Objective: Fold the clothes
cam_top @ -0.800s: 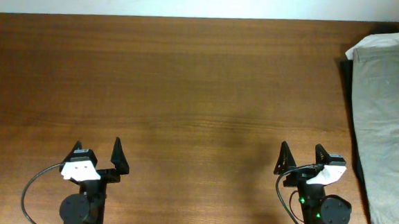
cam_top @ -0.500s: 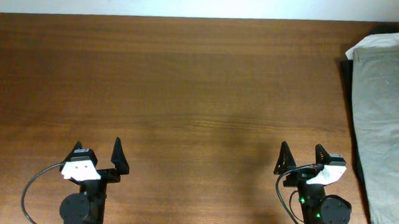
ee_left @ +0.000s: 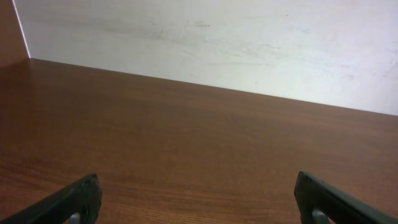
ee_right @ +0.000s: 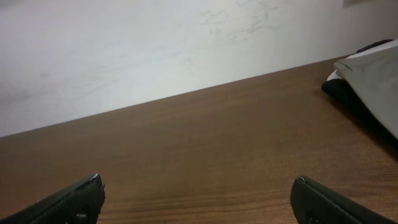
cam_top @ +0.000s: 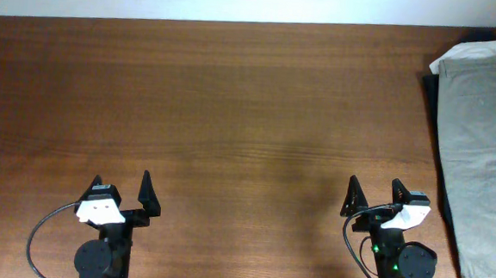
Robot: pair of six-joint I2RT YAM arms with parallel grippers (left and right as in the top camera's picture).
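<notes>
The pale khaki clothes (cam_top: 482, 153) lie folded lengthwise at the table's right edge, on top of a dark garment (cam_top: 432, 116); a corner shows in the right wrist view (ee_right: 379, 78). My left gripper (cam_top: 122, 188) is open and empty near the front left, fingertips wide apart in the left wrist view (ee_left: 199, 193). My right gripper (cam_top: 374, 194) is open and empty at the front right, left of the clothes, also seen in the right wrist view (ee_right: 199, 193).
A white cloth (cam_top: 460, 54) peeks from under the khaki at the far right corner. The brown wooden table (cam_top: 232, 112) stretches to a white wall (ee_left: 217, 43) at the back.
</notes>
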